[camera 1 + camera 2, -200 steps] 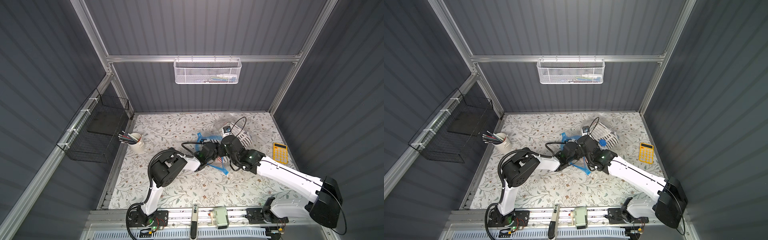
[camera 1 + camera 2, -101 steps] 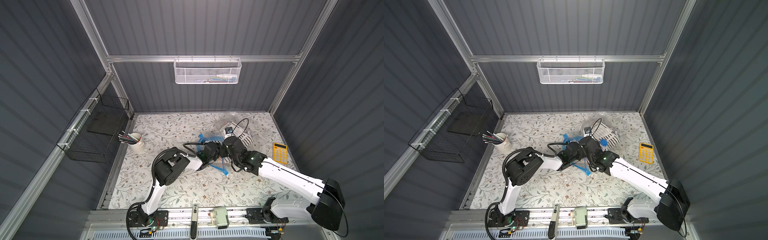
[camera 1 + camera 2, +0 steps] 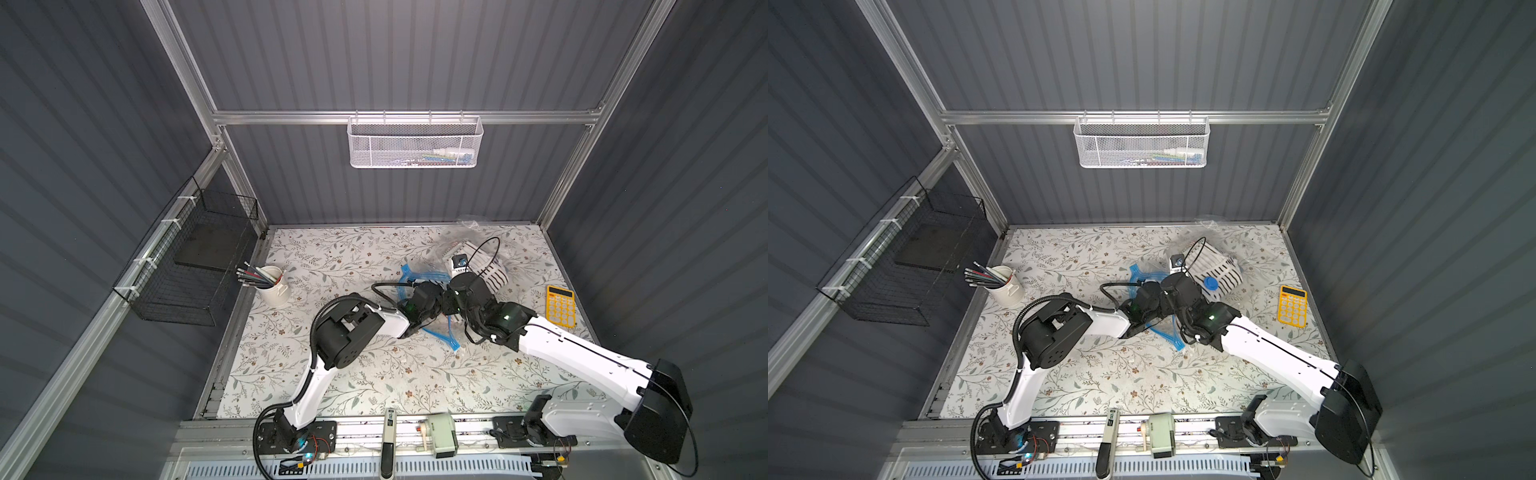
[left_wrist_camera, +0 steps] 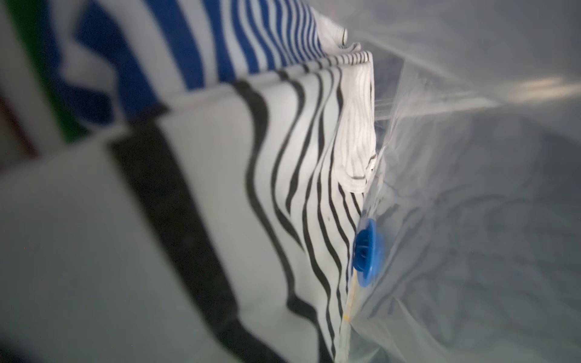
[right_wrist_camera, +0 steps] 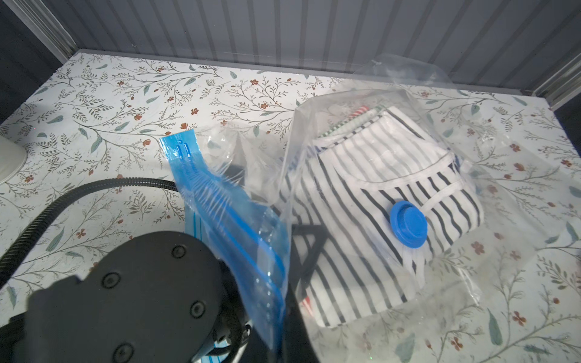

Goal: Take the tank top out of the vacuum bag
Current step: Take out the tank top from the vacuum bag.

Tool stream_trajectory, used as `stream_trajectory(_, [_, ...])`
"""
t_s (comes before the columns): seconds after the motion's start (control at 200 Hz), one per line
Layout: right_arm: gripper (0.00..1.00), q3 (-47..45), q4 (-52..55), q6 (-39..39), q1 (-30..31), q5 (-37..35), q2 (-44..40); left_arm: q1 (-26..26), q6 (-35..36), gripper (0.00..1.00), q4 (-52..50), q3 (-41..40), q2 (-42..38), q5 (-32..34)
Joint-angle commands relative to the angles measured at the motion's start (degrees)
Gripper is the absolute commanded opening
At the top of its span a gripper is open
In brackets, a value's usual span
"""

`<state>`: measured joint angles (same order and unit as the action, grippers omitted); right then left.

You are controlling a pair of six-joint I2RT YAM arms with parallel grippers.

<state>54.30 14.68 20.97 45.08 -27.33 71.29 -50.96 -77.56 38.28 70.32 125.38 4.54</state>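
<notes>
The clear vacuum bag [image 5: 408, 85] lies at the back right of the floral table, with its round blue valve cap [image 5: 408, 224] on top. A folded black-and-white striped tank top [image 5: 377, 176] [image 3: 494, 272] sits inside on other striped clothes. My right gripper [image 5: 283, 339] is shut on the bag's blue zip strip [image 5: 220, 204] and holds the mouth up. My left gripper [image 5: 306, 239] reaches in through the mouth and shows as a dark shape behind the plastic, shut on the tank top's near edge. In the left wrist view striped cloth [image 4: 298, 157] fills the left part of the frame and hides the fingers.
A yellow calculator [image 3: 561, 305] lies right of the bag. A white cup of pens [image 3: 272, 284] stands at the left edge. A black wire basket [image 3: 195, 266] hangs on the left wall. A white mesh basket [image 3: 415, 143] hangs on the back wall.
My left gripper has pushed further right into the bag's mouth and closed. The right arm has kept its hold on the zip strip.
</notes>
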Motion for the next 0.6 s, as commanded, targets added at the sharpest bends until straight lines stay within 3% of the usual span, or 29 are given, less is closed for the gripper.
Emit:
stream_trajectory(0.0, [0.0,1.01,0.06,-0.36,-0.76,-0.34,-0.02,0.07,3.74,0.0,-0.07,-2.63,-6.64,0.74])
stream_trajectory(0.42, [0.0,3.35,2.2,-0.26,-2.61,-2.05,0.17,-0.19,1.29,0.0,-7.74,-9.45,-18.72,0.65])
stream_trajectory(0.595, [0.0,2.94,2.01,0.03,-2.69,-1.65,-0.04,-0.27,0.58,0.0,-8.26,-18.19,-25.49,-0.13])
